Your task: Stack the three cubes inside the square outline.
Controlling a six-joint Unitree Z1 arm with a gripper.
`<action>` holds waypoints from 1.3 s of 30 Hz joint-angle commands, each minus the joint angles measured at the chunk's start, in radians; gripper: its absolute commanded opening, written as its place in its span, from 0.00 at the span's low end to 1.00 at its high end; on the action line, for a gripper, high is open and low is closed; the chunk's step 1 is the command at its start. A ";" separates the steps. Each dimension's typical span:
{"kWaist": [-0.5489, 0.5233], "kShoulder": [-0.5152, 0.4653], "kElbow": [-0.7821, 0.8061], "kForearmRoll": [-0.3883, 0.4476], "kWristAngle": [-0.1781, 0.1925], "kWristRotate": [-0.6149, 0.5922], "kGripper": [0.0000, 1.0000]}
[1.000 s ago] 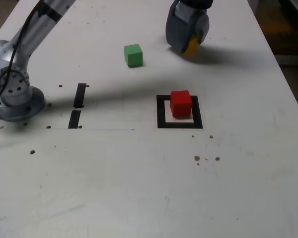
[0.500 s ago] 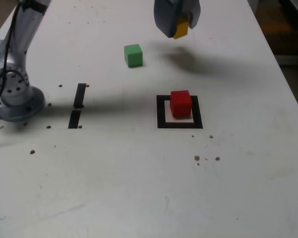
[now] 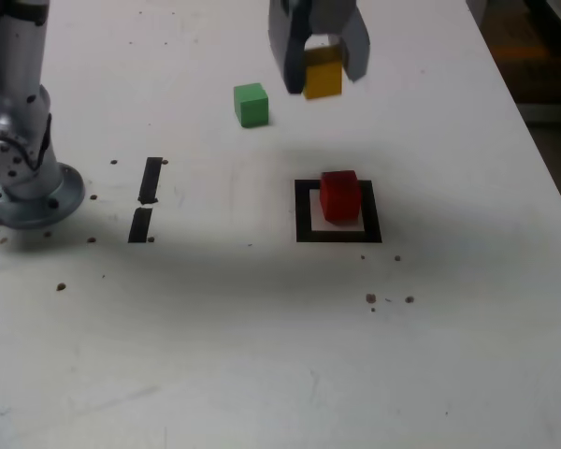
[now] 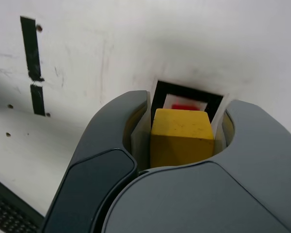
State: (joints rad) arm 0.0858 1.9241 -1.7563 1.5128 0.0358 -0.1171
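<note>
White and lightly speckled with dark crumbs, the surface (image 3: 262, 355) carries everything, and the black tape square outline with its pale centre (image 3: 305, 217) serves as the landmark. A small red solid-colour cube (image 3: 340, 195) sits inside that outline, flat on the pale centre, as the base of the stack.

Above and beyond the outline in the exterior view, the grey two-fingered pincer (image 3: 320, 67) hangs clear of the surface, clamped on a small yellow solid-colour cube (image 3: 323, 79). The cube is pinched by two opposite side faces, which leaves its underside free to land on the red one. In the wrist view the yellow cube (image 4: 180, 137) fills the gap between the fingers, with the outline (image 4: 160, 93) and a sliver of red just past it, so the pincer looks roughly lined up with the target but not yet over it.

A small green solid-colour cube (image 3: 251, 104) rests alone beyond the outline, toward the exterior view's left, apparently waiting as the last tier.

Two short black tape strips (image 3: 147, 198) lie well to the exterior view's left of the outline, near the arm's grey metal base (image 3: 23, 182).
</note>
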 commanded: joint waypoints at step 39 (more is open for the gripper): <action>-0.173 0.117 0.132 -0.210 0.023 -0.130 0.27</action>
State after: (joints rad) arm -0.0872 2.0357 -1.6199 1.3021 0.0573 -0.2455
